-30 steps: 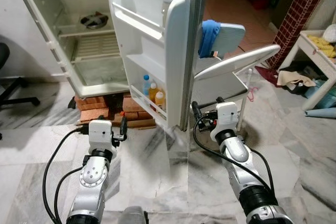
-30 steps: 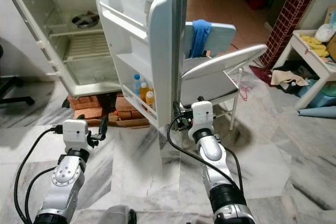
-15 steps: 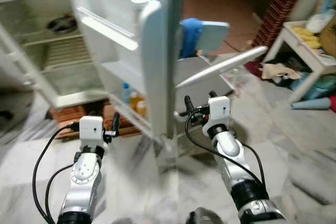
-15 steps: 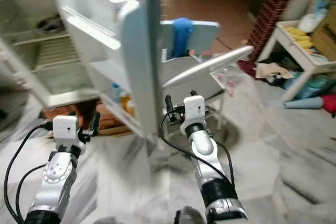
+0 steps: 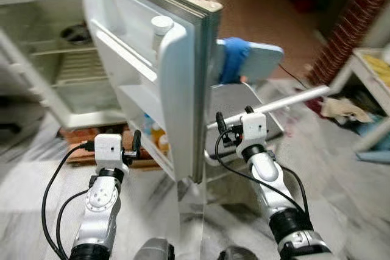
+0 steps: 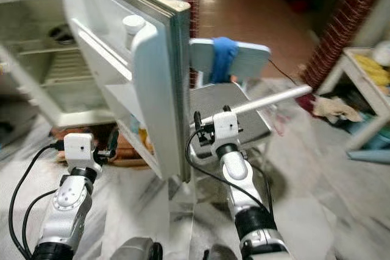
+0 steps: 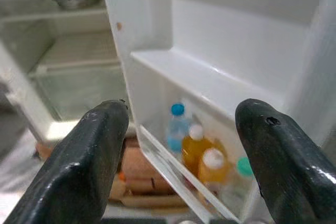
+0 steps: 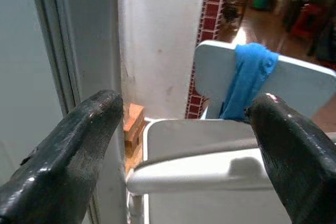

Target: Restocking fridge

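The white fridge (image 5: 67,83) stands open, and its door (image 5: 177,77) swings out toward me, edge on. The door's low shelf holds a blue-capped bottle (image 7: 177,129) and two orange drink bottles (image 7: 194,148). A white-capped bottle (image 5: 161,27) stands in the top door rack. A metal bowl (image 5: 76,33) sits on an inner shelf. My left gripper (image 7: 181,114) is open and empty, facing the door's inner side near the low shelf. My right gripper (image 8: 191,103) is open and empty on the door's outer side, facing a chair.
A white plastic chair (image 5: 244,98) with a blue cloth (image 5: 233,59) over its back stands just behind the door. Bricks (image 5: 76,135) prop up the fridge. A white table (image 5: 372,71) with clutter and a brick pillar (image 5: 350,28) are at the right. The floor is marble tile.
The camera has shifted and come closer to the door's edge, with motion blur. Both grippers stay open and empty, held in front at the same spread.
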Robot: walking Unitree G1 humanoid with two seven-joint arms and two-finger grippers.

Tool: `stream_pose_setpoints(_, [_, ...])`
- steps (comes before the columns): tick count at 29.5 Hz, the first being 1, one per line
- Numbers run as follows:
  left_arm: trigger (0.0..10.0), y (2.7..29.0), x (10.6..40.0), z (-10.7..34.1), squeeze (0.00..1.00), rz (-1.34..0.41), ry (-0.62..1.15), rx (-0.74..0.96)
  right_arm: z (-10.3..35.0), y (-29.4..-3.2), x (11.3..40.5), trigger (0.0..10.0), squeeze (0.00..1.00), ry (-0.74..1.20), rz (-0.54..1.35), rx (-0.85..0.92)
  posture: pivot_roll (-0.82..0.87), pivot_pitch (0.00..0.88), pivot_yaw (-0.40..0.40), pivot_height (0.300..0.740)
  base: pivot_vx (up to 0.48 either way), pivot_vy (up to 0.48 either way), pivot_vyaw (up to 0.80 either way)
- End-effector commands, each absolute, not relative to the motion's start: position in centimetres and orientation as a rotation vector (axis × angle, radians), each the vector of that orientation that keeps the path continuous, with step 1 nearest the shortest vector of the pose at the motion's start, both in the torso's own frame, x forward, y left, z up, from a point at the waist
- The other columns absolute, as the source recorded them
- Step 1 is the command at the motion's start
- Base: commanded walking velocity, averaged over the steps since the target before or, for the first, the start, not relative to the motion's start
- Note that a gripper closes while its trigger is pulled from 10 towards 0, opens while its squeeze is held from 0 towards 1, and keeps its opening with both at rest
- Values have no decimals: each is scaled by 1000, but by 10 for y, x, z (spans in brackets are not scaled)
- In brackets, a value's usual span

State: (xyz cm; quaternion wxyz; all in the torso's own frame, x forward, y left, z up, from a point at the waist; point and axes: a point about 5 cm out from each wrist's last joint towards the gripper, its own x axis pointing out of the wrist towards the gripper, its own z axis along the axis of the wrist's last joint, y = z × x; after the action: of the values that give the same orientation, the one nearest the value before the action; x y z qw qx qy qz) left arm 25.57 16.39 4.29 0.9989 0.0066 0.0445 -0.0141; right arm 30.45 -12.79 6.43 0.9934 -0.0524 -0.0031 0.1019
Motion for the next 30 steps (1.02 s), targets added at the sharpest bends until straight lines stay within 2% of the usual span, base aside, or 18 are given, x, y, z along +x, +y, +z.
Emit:
stream_pose_setpoints(1, [10000,170,254,40,0,-5,115,16,66,-126,305,10000,0,-15,209,-103,123,44,9,740,0,0,800])
stream_pose_setpoints(12, [10000,174,254,30,0,23,209,-77,80,-124,317,10000,0,-63,208,-169,125,55,26,740,0,0,715])
stream_pose_setpoints(25, [10000,172,256,28,0,4,241,-88,100,-129,334,10000,0,-93,154,-138,130,41,19,740,0,0,0])
stream_pose_setpoints(29, [10000,171,255,26,0,5,253,-90,104,-129,341,10000,0,-82,147,-89,132,38,14,740,0,0,0])
stream_pose_setpoints(30, [10000,170,256,26,0,3,255,-91,110,-124,344,10000,0,-87,191,-21,134,38,12,740,0,0,0])
